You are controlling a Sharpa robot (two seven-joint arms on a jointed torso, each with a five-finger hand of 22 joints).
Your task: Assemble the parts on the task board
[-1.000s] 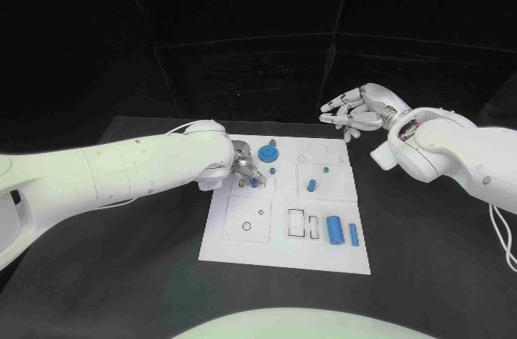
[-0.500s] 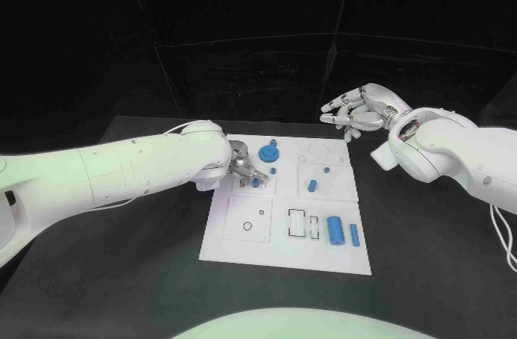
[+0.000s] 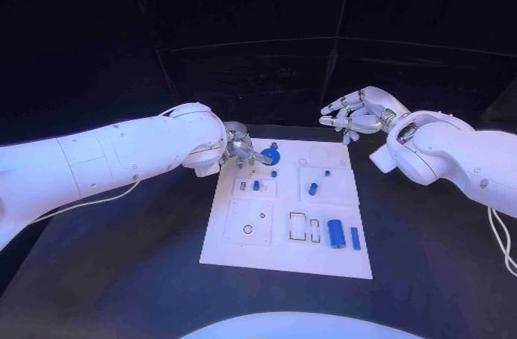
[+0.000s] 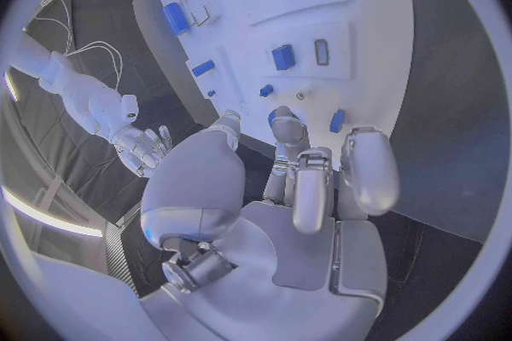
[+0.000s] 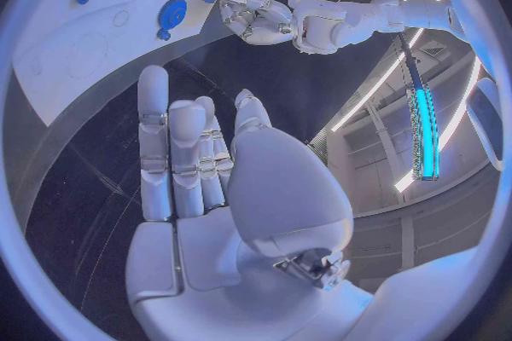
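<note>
At the board's [image 3: 243,242] far left corner, the left hand [image 3: 237,154] hovers empty, fingers loosely apart, right beside the round part [image 3: 270,157]; the right hand [image 3: 355,111], released, hangs well off beyond the far edge.

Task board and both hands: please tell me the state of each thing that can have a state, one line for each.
Task board: flat on the black table, with blue parts on it.
Round blue part: at the board's far edge, by the left hand.
Blue cylinder: lying on its side on the board.
Left hand: at the board's far left corner, holding nothing.
Right hand: raised beyond the board, fingers apart, holding nothing.
</note>
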